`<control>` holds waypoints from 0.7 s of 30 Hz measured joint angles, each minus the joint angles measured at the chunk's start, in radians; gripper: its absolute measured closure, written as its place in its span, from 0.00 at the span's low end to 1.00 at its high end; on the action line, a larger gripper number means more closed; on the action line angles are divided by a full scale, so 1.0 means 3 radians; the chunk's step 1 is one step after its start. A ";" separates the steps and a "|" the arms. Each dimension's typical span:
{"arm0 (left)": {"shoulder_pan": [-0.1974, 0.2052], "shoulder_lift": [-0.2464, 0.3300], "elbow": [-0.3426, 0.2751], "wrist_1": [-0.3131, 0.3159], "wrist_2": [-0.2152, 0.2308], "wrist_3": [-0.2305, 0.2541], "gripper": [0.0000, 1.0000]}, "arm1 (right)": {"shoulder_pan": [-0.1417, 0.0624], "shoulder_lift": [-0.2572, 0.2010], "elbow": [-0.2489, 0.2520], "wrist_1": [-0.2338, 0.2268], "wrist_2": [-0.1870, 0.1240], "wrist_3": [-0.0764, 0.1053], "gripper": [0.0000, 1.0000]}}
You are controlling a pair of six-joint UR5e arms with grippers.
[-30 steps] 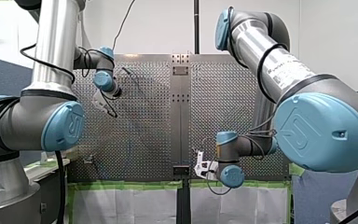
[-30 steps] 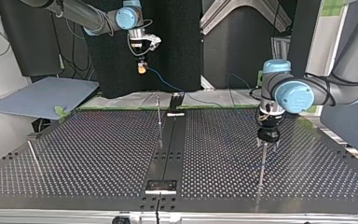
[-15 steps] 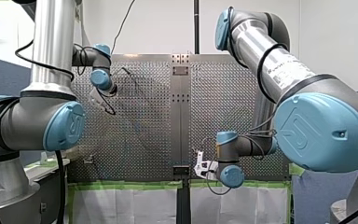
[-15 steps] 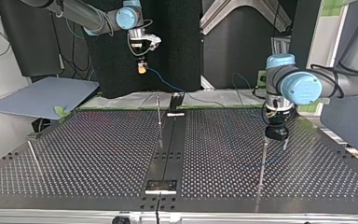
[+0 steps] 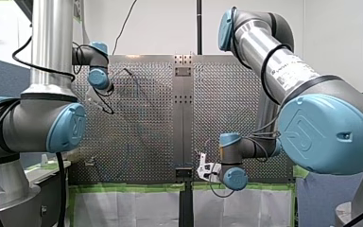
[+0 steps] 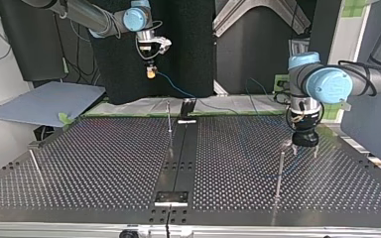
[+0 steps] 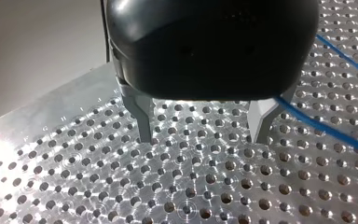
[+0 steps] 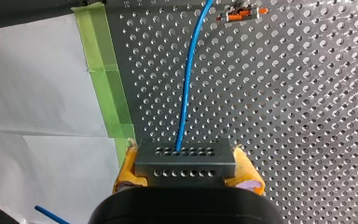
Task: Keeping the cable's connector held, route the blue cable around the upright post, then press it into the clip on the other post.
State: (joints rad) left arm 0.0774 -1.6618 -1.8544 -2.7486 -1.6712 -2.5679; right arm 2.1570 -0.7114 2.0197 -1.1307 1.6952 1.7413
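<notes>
In the right wrist view my right gripper is shut, yellow pads clamping the grey connector block. The blue cable runs out of it over the plate. In the top view that gripper hangs high above the table's far edge, and the cable sags down from it. My left gripper hovers just to the right of the upright post's top. Its metal fingers stand open with nothing between them, my left gripper well above the holes. The cable passes beside one finger.
A thin post stands near the table's middle at the far side, and a leaning rod at the top view's left. An orange and grey clip sits on the plate ahead of my right gripper. Green tape edges the perforated table.
My left gripper has moved from over the upright post's top toward the top view's right; in the front view it went left and up. My right arm has not moved.
</notes>
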 joint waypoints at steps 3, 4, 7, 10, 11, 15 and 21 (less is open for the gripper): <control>0.0000 0.0020 -0.0005 0.0000 0.0015 0.0007 0.00 | 0.0000 0.0000 0.0000 0.0000 0.0000 0.0000 1.00; -0.0002 0.0035 -0.0007 0.0000 0.0024 0.0010 0.00 | 0.0000 0.0000 0.0000 0.0000 0.0000 0.0000 1.00; -0.0013 0.0079 -0.0011 -0.0004 0.0064 0.0027 0.00 | 0.0000 0.0000 0.0000 0.0000 0.0000 0.0000 1.00; -0.0036 0.0113 -0.0012 -0.0025 0.0143 0.0057 0.00 | -0.0001 0.0000 0.0000 -0.0003 0.0000 0.0000 1.00; -0.0043 0.0119 -0.0013 -0.0037 0.0160 0.0067 0.00 | -0.0001 0.0000 0.0000 -0.0005 0.0000 0.0000 1.00; -0.0063 0.0137 -0.0037 -0.0094 0.0159 0.0114 0.00 | -0.0002 -0.0001 0.0000 -0.0009 0.0000 0.0002 1.00; -0.0069 0.0220 -0.0117 -0.0100 0.0087 0.0164 0.00 | -0.0003 0.0000 0.0000 -0.0011 0.0000 0.0005 1.00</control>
State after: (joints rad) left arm 0.0567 -1.5957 -1.8894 -2.7785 -1.6452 -2.5188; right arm 2.1561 -0.7115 2.0196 -1.1338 1.6952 1.7428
